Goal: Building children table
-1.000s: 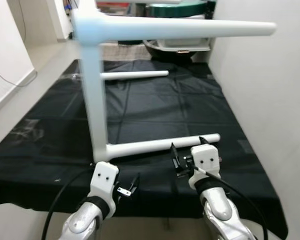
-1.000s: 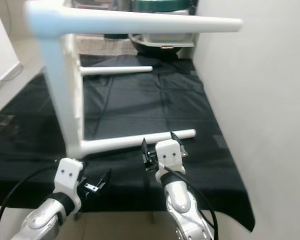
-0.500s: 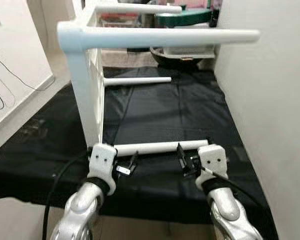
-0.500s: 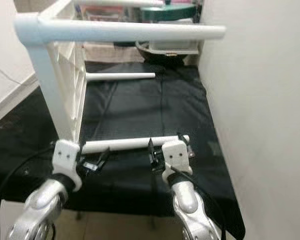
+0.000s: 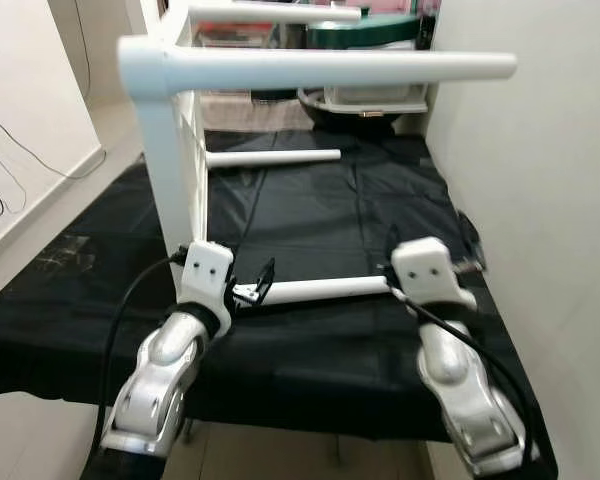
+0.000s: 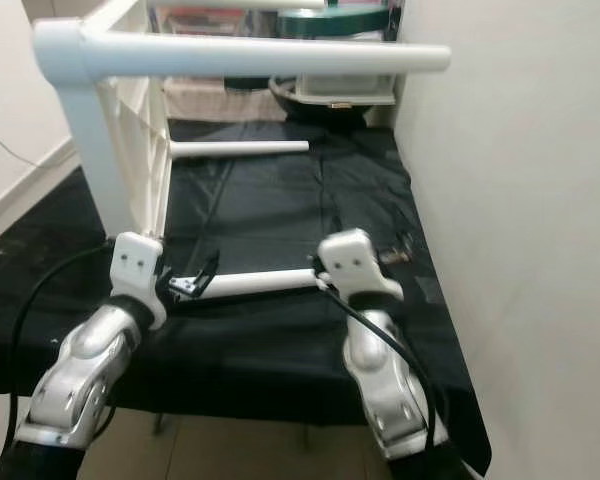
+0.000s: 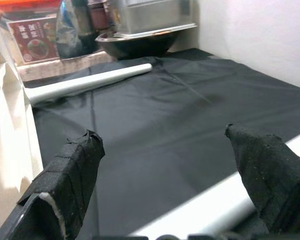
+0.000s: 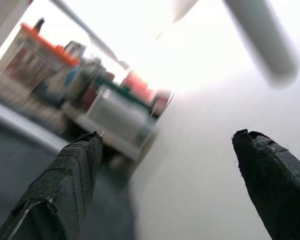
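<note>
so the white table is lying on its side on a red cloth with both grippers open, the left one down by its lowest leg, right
Not quite: the cloth is black, not red, as the left eye view shows. The rest holds: the white table lies on its side on it, and the left gripper and right gripper are both open, the left one down by its lowest leg.

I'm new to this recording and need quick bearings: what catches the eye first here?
A white children's table lies on its side on a black sheet, its legs pointing toward the white wall on the right. Close in front, the left tool hangs open by the nearest low leg, and the right tool sits past that leg's free end.
</note>
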Robot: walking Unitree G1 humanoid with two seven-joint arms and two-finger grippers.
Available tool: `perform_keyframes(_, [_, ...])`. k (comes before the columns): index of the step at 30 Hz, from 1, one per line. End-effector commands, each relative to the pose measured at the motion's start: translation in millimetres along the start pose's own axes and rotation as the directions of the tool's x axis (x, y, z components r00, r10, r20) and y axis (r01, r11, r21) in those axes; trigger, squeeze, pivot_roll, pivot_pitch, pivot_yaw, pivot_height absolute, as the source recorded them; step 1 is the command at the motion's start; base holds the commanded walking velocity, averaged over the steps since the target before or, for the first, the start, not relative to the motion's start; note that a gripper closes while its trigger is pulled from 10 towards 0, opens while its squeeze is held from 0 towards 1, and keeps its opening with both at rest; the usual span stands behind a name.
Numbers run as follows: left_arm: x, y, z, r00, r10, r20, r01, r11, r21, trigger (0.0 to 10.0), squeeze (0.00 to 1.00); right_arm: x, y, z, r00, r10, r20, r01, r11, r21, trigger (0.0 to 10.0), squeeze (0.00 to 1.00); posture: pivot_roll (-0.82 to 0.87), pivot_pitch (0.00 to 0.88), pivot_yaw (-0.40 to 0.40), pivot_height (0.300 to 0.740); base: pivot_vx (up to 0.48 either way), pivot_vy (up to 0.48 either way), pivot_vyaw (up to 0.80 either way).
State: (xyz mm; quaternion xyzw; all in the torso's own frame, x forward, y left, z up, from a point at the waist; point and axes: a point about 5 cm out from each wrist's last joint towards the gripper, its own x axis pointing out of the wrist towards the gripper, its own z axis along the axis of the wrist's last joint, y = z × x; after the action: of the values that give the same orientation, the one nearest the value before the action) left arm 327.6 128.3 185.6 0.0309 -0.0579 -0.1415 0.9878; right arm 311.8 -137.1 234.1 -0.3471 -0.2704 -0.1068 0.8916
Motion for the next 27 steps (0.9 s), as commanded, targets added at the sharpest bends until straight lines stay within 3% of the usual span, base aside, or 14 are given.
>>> perform_keyframes(1, [3.5, 6.7, -5.4, 0.999, 0.029, -0.014, -0.028, 1.000, 0.012, 10.0, 0.00, 2.8, 3.1, 1.8, 0.999, -0.004, 0.044, 0.007, 0.997, -0.076, 10.0, 0.00, 0.06, 0.184, 0.001, 0.740, 0.000, 0.000, 0.00])
perform_keyframes(8, [25.5, 11.0, 3.8, 0.999, 0.037, 0.006, -0.037, 0.999, 0.024, 10.0, 0.00, 36.0, -13.7, 19.1, 0.971, -0.164, 0.173, 0.195, 0.964, -0.182, 10.0, 0.00, 0.06, 0.242, 0.003, 0.740, 0.000, 0.000, 0.00])
perform_keyframes(10, [33.4, 11.6, 11.3, 0.999, 0.047, 0.027, -0.048, 0.998, 0.035, 10.0, 0.00, 45.4, -22.8, 26.6, 0.934, -0.264, 0.240, 0.320, 0.917, -0.239, 10.0, 0.00, 0.07, 0.258, -0.001, 0.740, 0.000, 0.000, 0.00])
perform_keyframes(11, [33.4, 11.6, 11.3, 0.999, 0.047, 0.027, -0.048, 0.998, 0.035, 10.0, 0.00, 45.4, -22.8, 26.6, 0.934, -0.264, 0.240, 0.320, 0.917, -0.239, 10.0, 0.00, 0.07, 0.258, -0.001, 0.740, 0.000, 0.000, 0.00])
perform_keyframes(14, [36.9, 14.2, 15.4, 0.996, 0.073, 0.044, -0.075, 0.996, 0.049, 10.0, 0.00, 52.8, -32.2, 34.5, 0.880, -0.365, 0.305, 0.448, 0.852, -0.271, 10.0, 0.00, 0.08, 0.270, 0.000, 0.740, 0.000, 0.000, 0.00])
perform_keyframes(15, [36.9, 14.2, 15.4, 0.996, 0.073, 0.044, -0.075, 0.996, 0.049, 10.0, 0.00, 52.8, -32.2, 34.5, 0.880, -0.365, 0.305, 0.448, 0.852, -0.271, 10.0, 0.00, 0.08, 0.270, 0.000, 0.740, 0.000, 0.000, 0.00])
perform_keyframes(16, [38.1, 18.5, 14.5, 0.995, 0.089, 0.052, -0.093, 0.992, 0.082, 10.0, 0.00, 59.5, -34.3, 42.4, 0.846, -0.396, 0.357, 0.502, 0.818, -0.282, 10.0, 0.00, 0.08, 0.270, 0.000, 0.740, 0.000, 0.000, 0.00])
perform_keyframes(21, [38.8, 22.0, 13.3, 0.994, 0.099, 0.053, -0.104, 0.990, 0.097, 10.0, 0.00, 63.7, -34.0, 47.3, 0.831, -0.404, 0.383, 0.521, 0.805, -0.282, 10.0, 0.00, 0.08, 0.270, 0.000, 0.740, 0.000, 0.000, 0.00])
perform_keyframes(25, [39.1, 36.3, 16.2, 0.983, 0.163, 0.079, -0.172, 0.978, 0.116, 10.0, 0.00, 85.5, -33.4, 66.8, 0.771, -0.428, 0.472, 0.588, 0.763, -0.268, 10.0, 0.00, 0.08, 0.265, -0.004, 0.740, 0.000, 0.000, 0.00])
perform_keyframes(27, [38.9, 37.6, 16.0, 0.982, 0.173, 0.081, -0.181, 0.977, 0.115, 10.0, 0.00, 89.2, -33.0, 69.4, 0.762, -0.432, 0.482, 0.597, 0.757, -0.265, 10.0, 0.00, 0.08, 0.263, -0.004, 0.740, 0.000, 0.000, 0.00])
